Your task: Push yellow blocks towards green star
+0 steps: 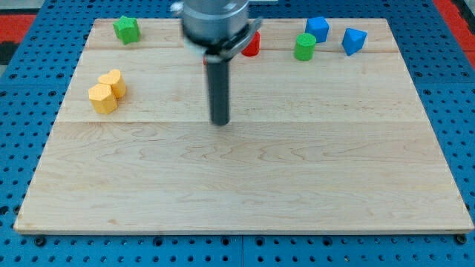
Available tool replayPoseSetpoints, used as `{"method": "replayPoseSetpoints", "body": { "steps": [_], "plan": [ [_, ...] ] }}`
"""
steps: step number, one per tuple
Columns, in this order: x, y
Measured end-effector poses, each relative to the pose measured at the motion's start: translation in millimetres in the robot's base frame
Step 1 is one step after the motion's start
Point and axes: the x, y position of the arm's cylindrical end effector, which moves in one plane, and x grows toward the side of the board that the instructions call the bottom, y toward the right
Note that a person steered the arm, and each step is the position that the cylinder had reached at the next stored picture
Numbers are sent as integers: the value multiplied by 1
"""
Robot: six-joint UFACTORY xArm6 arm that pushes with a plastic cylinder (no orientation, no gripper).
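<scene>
Progress: task looks barely begun. Two yellow blocks sit touching each other near the counter's (237,193) left edge: a yellow hexagonal block (103,98) in front, a rounder yellow block (113,80) just behind it toward the view's top. The green star (127,30) rests at the top-left corner, apart from the pair, with bare wood between. Remaining: drive both yellows up the view to the star.

My tip (220,122) stands mid-counter, well to the right of the yellows, touching no block. The tool is a plain rod with nothing to spread or pinch.

Also present along the top edge: red block (251,46), partly hidden; green cylinder (304,47); two blue blocks (317,29) and (354,41).
</scene>
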Motion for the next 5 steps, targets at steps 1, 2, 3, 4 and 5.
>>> {"method": "replayPoseSetpoints", "body": {
  "steps": [1,2,3,4,5],
  "plan": [
    [13,-101],
    [-25,-178],
    [-48,-185],
    [-52,-166],
    [-68,-145]
  ]
}}
